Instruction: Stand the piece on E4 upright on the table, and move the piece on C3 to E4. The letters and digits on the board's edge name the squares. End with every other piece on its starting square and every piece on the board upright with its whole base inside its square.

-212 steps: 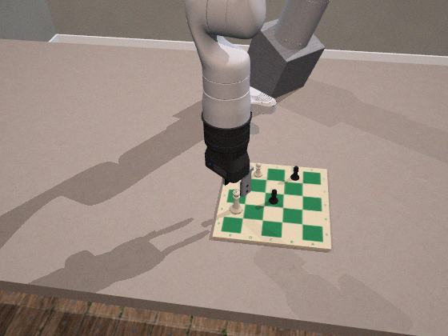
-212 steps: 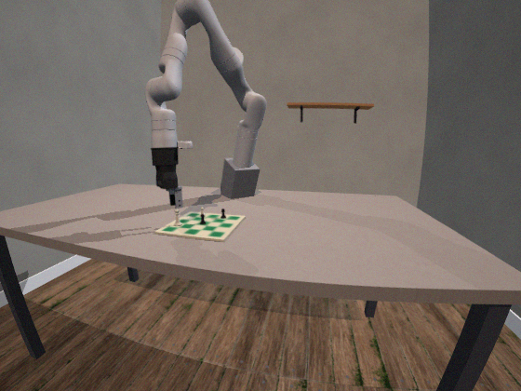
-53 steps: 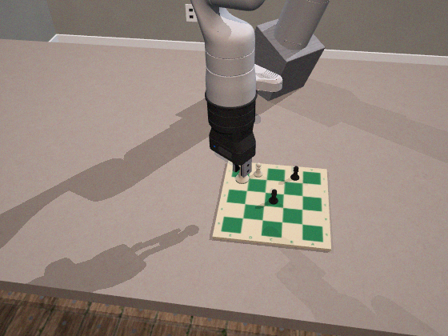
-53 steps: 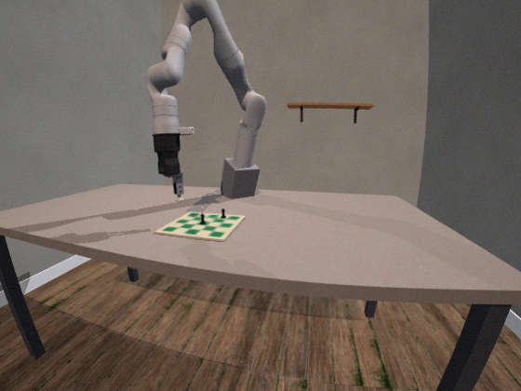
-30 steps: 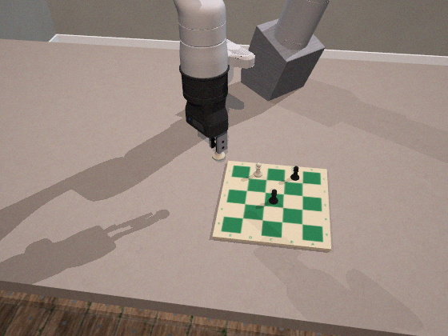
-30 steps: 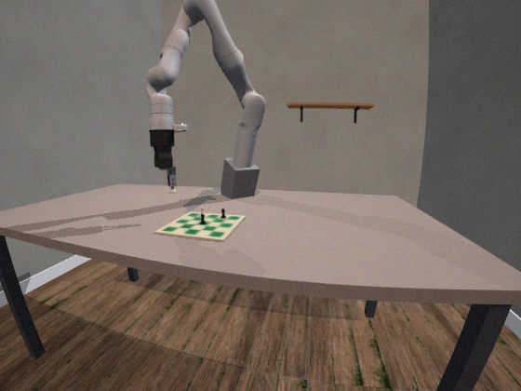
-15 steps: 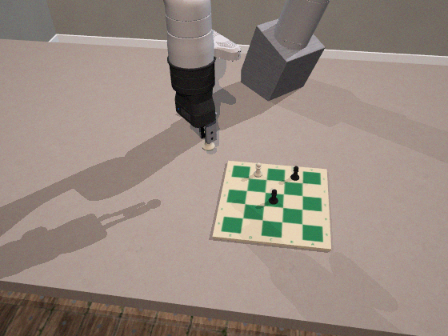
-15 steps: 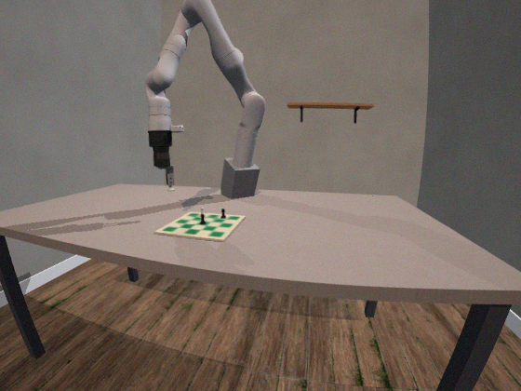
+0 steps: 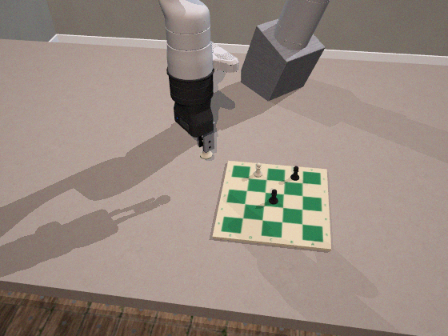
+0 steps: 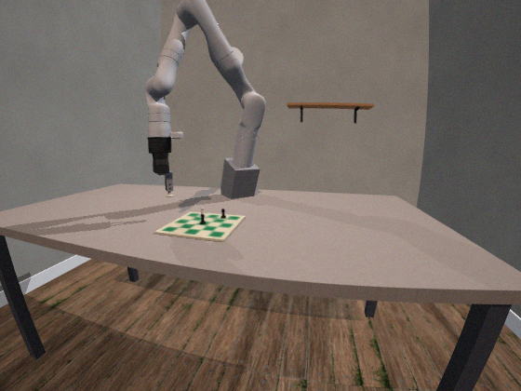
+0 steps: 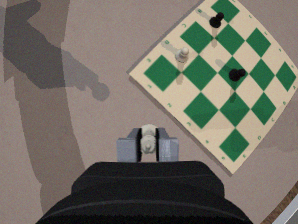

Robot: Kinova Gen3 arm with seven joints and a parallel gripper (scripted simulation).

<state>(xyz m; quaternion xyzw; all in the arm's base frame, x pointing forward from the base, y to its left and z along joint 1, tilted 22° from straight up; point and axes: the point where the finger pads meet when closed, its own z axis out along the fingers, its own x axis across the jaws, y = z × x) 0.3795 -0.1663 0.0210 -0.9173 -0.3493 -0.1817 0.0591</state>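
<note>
The small cream-white chess piece (image 9: 206,154) has a round flared base and a narrower body; its upper part is hidden between the fingers of the black two-finger pincer (image 9: 207,147), which is clamped on it; the piece hangs upright, off the green-and-cream chequered board (image 9: 276,237), near the board's far left corner as the top view shows it; its base is well above the beige table (image 9: 100,120), clear of it.

Three pieces stand upright on the board: a white pawn-like piece (image 9: 258,170) on the far row; a black piece (image 9: 295,174) further right along the far side; a second black piece (image 9: 274,197) near the board's centre.

The top view shows the held piece's base below the fingertips and the letters on the board's near edge, too small to read; the wrist view shows only the rounded top of the held piece (image 11: 148,137) between the two grey fingers, with the board (image 11: 154,94) lying diagonally to the upper right of it; the exterior view shows the pincer (image 10: 169,190) pointing straight down from the grey arm, whose grey block pedestal (image 10: 228,186) stands behind the board, and a wooden wall shelf (image 10: 330,106) beyond the board.
</note>
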